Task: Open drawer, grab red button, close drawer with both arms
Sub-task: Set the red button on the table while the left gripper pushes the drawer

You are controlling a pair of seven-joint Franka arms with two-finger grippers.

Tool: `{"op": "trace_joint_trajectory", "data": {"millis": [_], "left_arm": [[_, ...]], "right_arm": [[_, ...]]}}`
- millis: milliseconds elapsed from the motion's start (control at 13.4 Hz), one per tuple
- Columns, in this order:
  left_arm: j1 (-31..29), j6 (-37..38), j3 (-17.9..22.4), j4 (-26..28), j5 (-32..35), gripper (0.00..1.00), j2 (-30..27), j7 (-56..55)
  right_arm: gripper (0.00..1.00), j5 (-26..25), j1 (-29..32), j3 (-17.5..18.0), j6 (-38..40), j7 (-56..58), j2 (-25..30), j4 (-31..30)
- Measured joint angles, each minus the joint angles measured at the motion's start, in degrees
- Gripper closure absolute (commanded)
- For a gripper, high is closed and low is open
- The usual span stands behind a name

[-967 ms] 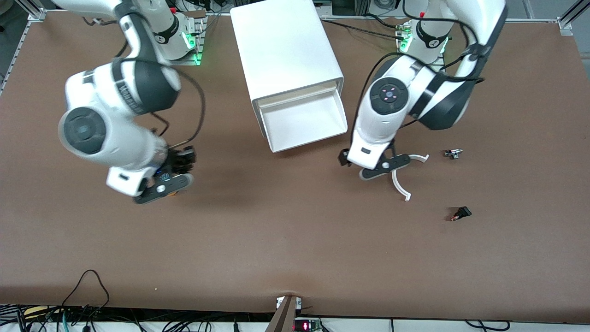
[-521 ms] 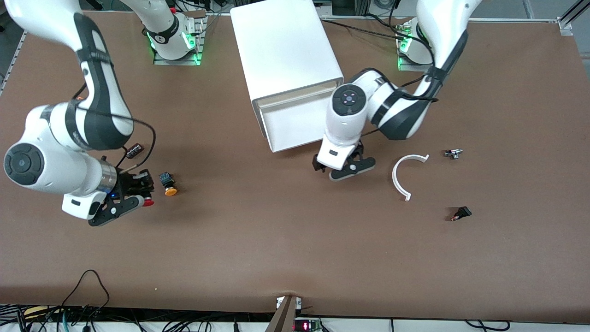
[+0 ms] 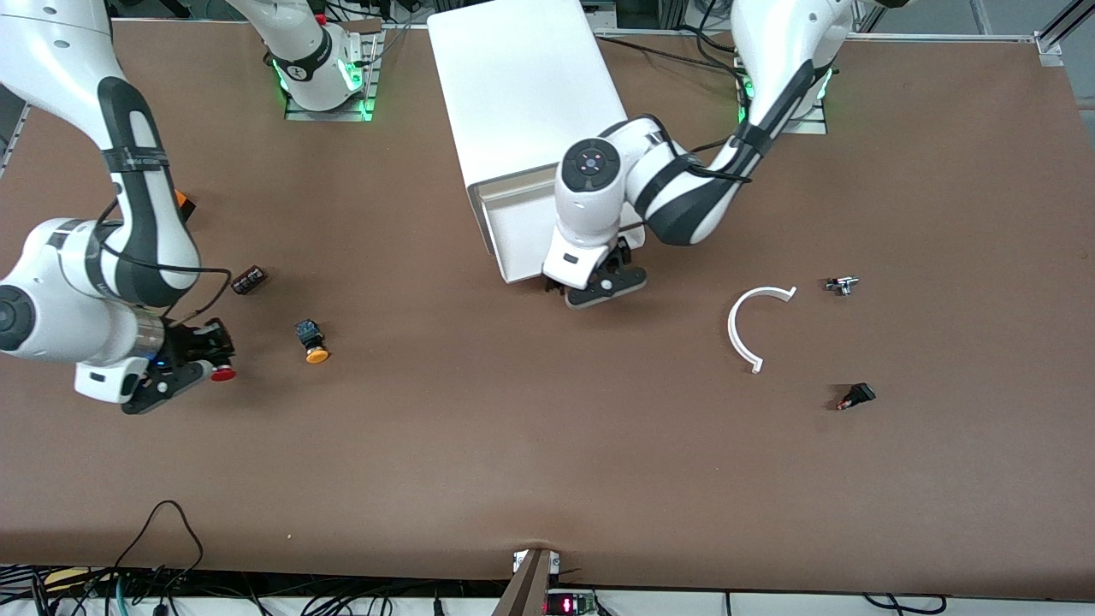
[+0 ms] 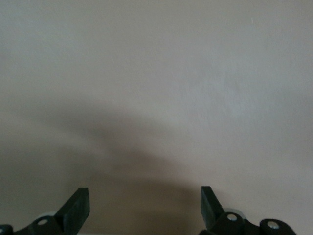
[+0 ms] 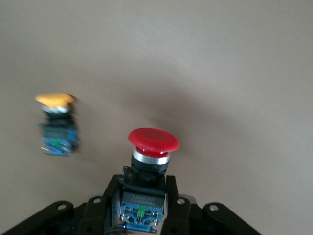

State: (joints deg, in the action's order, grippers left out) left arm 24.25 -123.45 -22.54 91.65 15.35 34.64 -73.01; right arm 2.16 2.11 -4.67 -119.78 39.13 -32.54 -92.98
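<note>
I count two mushroom-cap buttons, one drawer pulled out, two arms. My right gripper (image 3: 204, 364), at the right arm's end of the table, is clamped on the dark boxy body of the red button (image 3: 223, 373); its round glossy cap sticks out past my fingertips, long axis in line with my fingers, cap leading toward the middle of the table. Just beside it the orange-capped button (image 3: 311, 340) lies on its side on the matte brown table (image 3: 513, 445), cap nearer the front camera. A small dark part (image 3: 249, 279) lies near them. The white plastic drawer (image 3: 517, 231) juts from its boxy smooth cabinet (image 3: 522, 77). My left gripper (image 3: 590, 287) sits at the drawer's front edge, fingers (image 4: 76, 210) spread wide, holding nothing. A white curved strip (image 3: 742, 329) and two small dark parts lie toward the left arm's end.
</note>
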Motion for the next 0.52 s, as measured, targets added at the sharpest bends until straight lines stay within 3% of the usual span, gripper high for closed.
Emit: {"op": "trace_joint_trajectory", "data": {"millis": [298,372,521], "left_arm": [[0.5,0.0,-0.9,0.0,-4.2,0.00,0.8,0.4],[0.5,0.0,-1.0,0.0,-4.5,0.00,1.2,0.6],[0.4,0.0,-1.7,0.0,-6.1,0.00,2.3,1.9]], "right_arm": [[1.00,0.1,2.4,-2.6,-8.5,7.2,0.0,-7.9],[0.79,0.2,3.1,-2.7,-11.0,7.9,0.1,-10.1],[0.00,0.2,3.4,-2.6,-15.5,8.3,0.0,-13.7]]}}
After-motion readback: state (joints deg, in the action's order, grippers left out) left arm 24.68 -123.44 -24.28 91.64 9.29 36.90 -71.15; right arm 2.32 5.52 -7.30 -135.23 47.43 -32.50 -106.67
